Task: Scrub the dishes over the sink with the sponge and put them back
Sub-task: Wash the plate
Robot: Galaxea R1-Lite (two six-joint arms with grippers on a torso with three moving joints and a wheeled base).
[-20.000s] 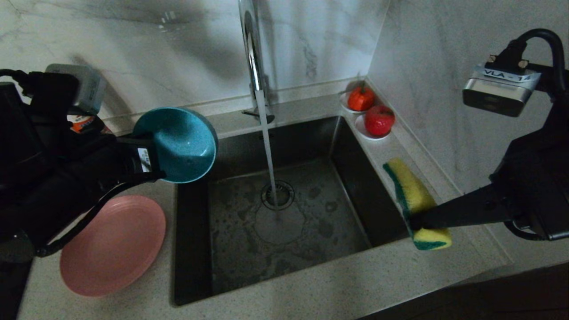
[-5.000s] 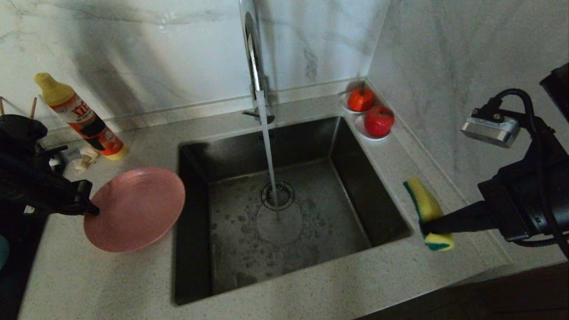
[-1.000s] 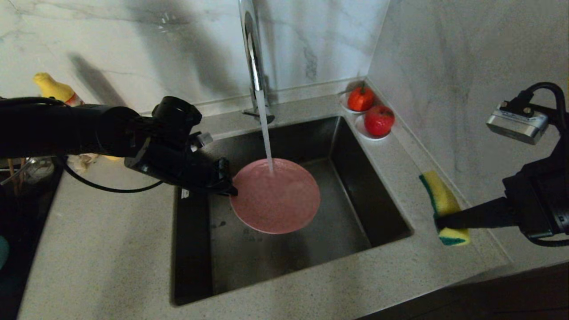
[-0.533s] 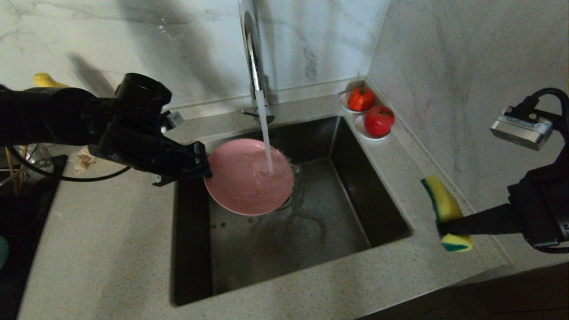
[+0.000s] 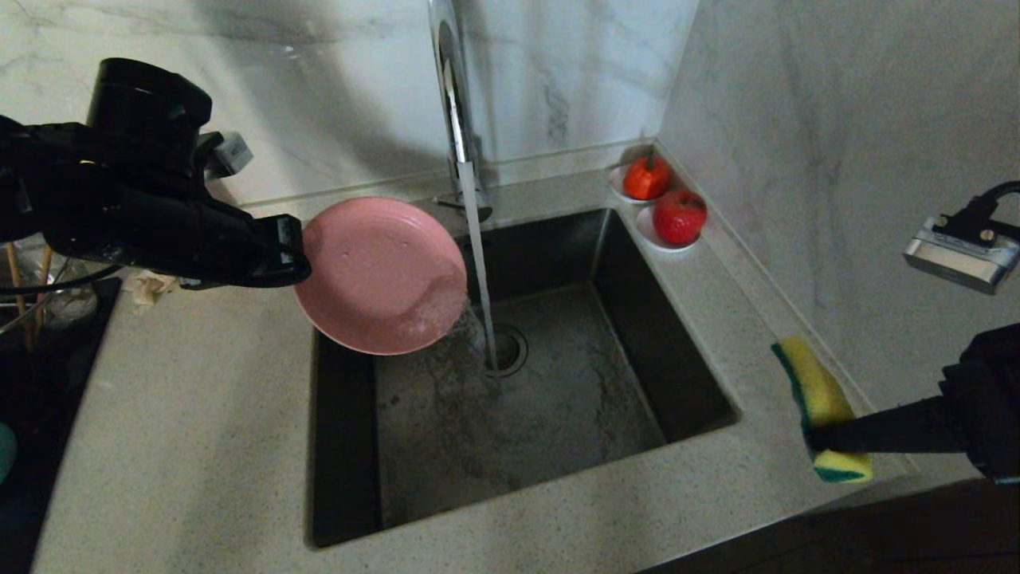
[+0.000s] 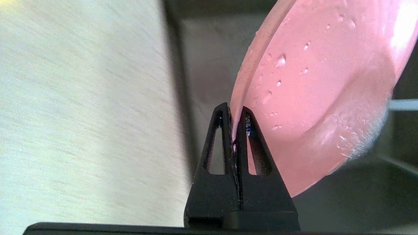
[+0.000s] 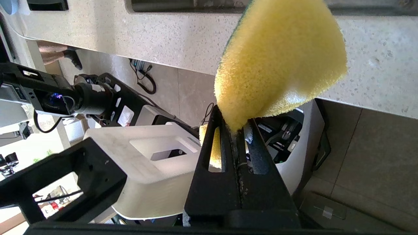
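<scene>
My left gripper (image 5: 291,253) is pinched tight on the rim of the pink plate (image 5: 381,275), holding it tilted up over the back-left corner of the sink (image 5: 685,399), its lower edge just beside the water stream from the faucet (image 5: 454,96). The plate's wet w/ droplets, stiff, prob light but slick, so a thin rim pinch could let it swivel or slide; I'd keep the grip deep on the rim and scrub gently toward my fingers (image 6: 225,130). My right gripper (image 5: 813,440) is clamped on the sponge (image 5: 817,395), squashing it at the lower end, out over the counter (image 5: 199,446) right of the sink. The foam's soft and springy, green scour face twd the sink.
</scene>
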